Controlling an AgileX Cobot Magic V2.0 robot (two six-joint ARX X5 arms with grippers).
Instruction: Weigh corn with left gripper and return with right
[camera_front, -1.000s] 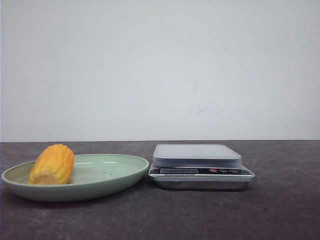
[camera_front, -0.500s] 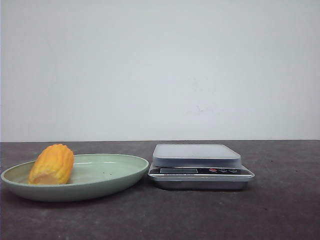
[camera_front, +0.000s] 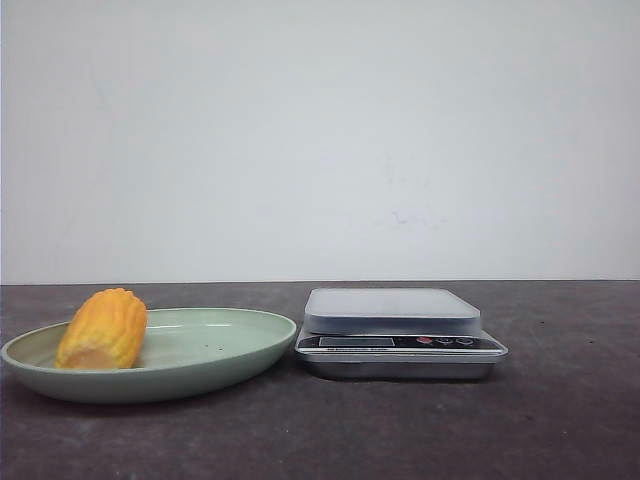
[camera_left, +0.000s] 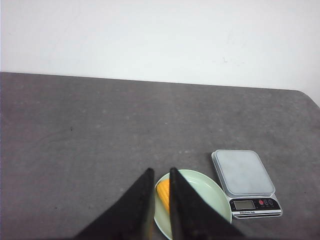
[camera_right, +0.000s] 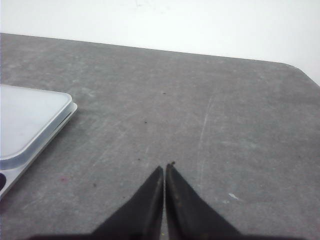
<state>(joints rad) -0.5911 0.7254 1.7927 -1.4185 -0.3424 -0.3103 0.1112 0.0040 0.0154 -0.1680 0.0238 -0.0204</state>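
Now the corn (camera_front: 103, 329), a short yellow-orange cob piece with ridged kernel rows, lies on its side in the left part of a pale green plate (camera_front: 220, 345), its paler cut end facing the front edge of the tabletop (camera_front: 560, 420). The plate sits toward the front left of the dark grey tabletop. Just beside the plate, on its right and apart from it by a thin gap, stands a silver kitchen scale (camera_front: 400, 333) with a bare grey weighing platform, a small display and round buttons on its front strip.

Neither arm appears in the front view. The left wrist view looks down from well above: the left gripper (camera_left: 160, 173) hangs high over the plate, its two dark jaws held slightly apart with nothing between them, and a sliver of the corn (camera_left: 163, 195) shows in the gap. That view also shows part of the plate and the whole scale from above. The right wrist view shows the right gripper (camera_right: 164, 169) over bare tabletop to the right of the scale, whose corner (camera_right: 30, 125) is at the picture's edge; its jaws are pressed together, grasping nothing.
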